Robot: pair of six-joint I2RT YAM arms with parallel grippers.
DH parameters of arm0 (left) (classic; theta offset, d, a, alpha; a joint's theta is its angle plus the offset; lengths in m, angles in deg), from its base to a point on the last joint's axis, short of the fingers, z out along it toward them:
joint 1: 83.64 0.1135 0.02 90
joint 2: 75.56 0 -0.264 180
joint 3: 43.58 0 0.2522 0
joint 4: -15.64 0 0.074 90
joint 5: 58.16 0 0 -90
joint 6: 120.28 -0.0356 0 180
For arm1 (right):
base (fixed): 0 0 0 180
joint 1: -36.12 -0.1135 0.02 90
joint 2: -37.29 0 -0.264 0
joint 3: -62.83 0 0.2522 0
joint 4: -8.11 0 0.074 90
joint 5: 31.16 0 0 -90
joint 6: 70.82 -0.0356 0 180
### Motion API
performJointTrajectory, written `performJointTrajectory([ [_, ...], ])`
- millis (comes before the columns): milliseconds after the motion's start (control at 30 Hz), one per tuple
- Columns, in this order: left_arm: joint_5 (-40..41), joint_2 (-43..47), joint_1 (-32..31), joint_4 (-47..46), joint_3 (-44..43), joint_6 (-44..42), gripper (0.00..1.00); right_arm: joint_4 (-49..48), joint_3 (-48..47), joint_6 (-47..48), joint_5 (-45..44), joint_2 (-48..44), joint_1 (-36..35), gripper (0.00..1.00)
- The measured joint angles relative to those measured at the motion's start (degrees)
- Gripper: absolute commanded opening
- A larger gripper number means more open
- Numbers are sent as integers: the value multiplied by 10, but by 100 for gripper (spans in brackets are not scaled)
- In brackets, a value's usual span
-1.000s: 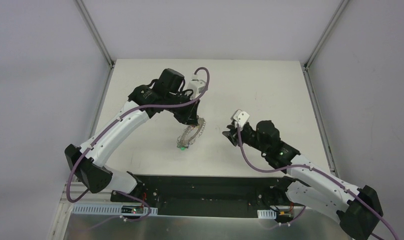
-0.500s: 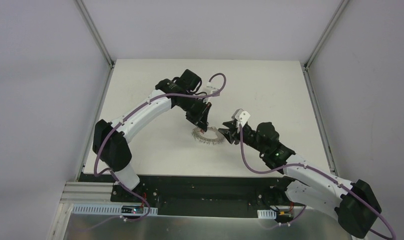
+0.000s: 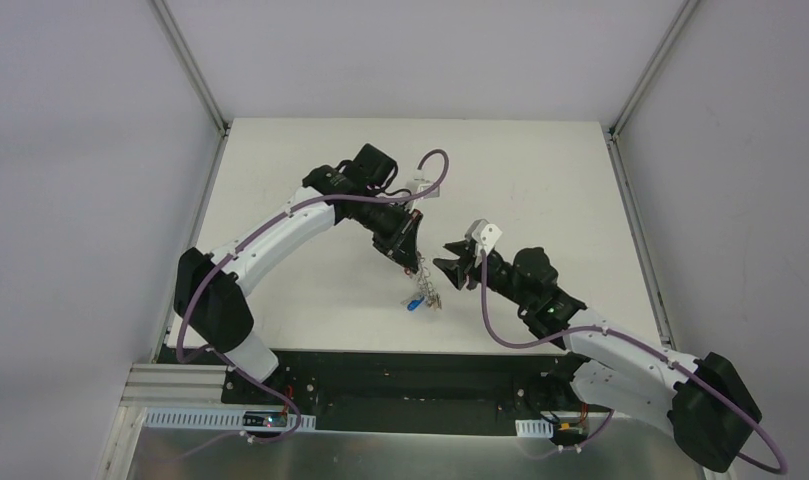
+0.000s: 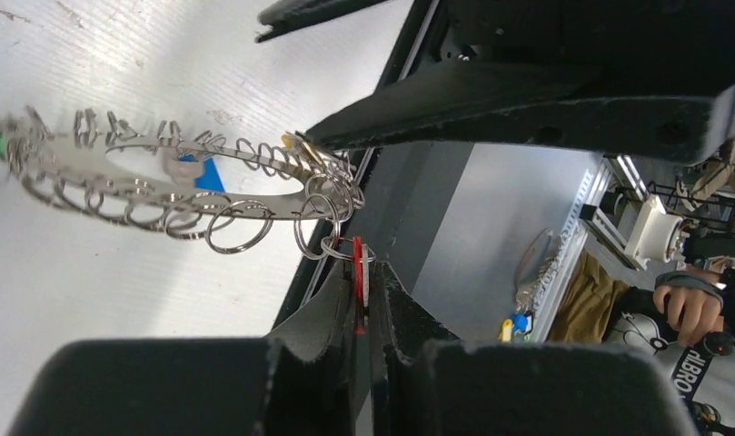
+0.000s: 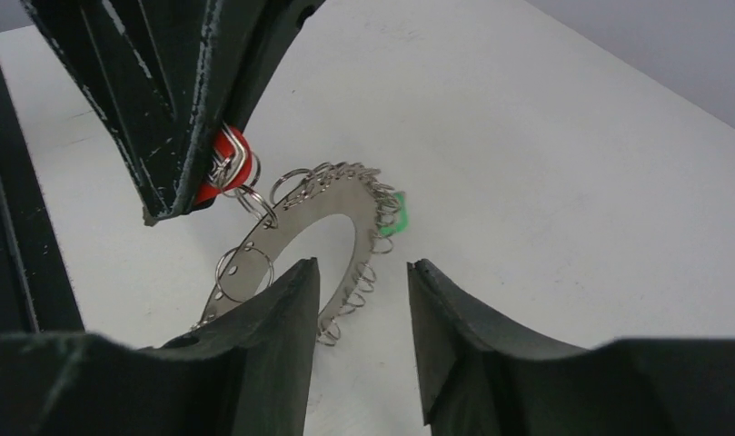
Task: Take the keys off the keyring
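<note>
Since the earlier frames the large silvery metal keyring (image 5: 336,202), a flat band fringed with small wire loops (image 5: 245,265), has swung down over the white table (image 3: 540,170). Half a second back it hung nearly flat at the centre of the overhead view. It now hangs tilted just below centre; whether its low edge touches the surface cannot be told. The right gripper (image 5: 362,268) has edged left toward it.

Grip: the left gripper (image 4: 362,277) is clenched on a red plastic tag (image 5: 225,171), which joins the band's rim through a small loop, so the keyring hangs from that tag. The right gripper's fingers stand apart and hold nothing, with the band's near edge just ahead of the gap. A green plastic tag (image 5: 393,213) sits on the far rim and a blue plastic tag (image 3: 415,303) at the lowest point. Key blades cannot be made out.

Step in hand, as judged: bracing the keyring so the red-tagged key can be worked off. The right gripper should close on the flat band, not the loose loops, and near the red tag's loop. The left then pulls against a firm hold without swing.

Pose: the left arm runs from lower left up and across the overhead frame, wrist bent, fingers pointing down-right. The right arm comes from lower right, forearm low, fingers pointing up-left at the keyring.
</note>
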State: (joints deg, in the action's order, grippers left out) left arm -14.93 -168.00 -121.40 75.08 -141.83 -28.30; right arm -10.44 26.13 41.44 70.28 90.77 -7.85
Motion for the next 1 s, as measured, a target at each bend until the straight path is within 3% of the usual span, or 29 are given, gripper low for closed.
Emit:
performJointTrajectory([
  [267, -26, 34, 1, -15, 18, -6, 0, 6, -24, -71, 159, 23, 2, 25],
  [467, -29, 36, 3, -24, 26, -16, 0, 5, -26, -83, 225, 17, 2, 23],
  [1000, -79, 71, 2, -47, 56, -57, 0, 8, -26, -68, 266, 3, 2, 23],
])
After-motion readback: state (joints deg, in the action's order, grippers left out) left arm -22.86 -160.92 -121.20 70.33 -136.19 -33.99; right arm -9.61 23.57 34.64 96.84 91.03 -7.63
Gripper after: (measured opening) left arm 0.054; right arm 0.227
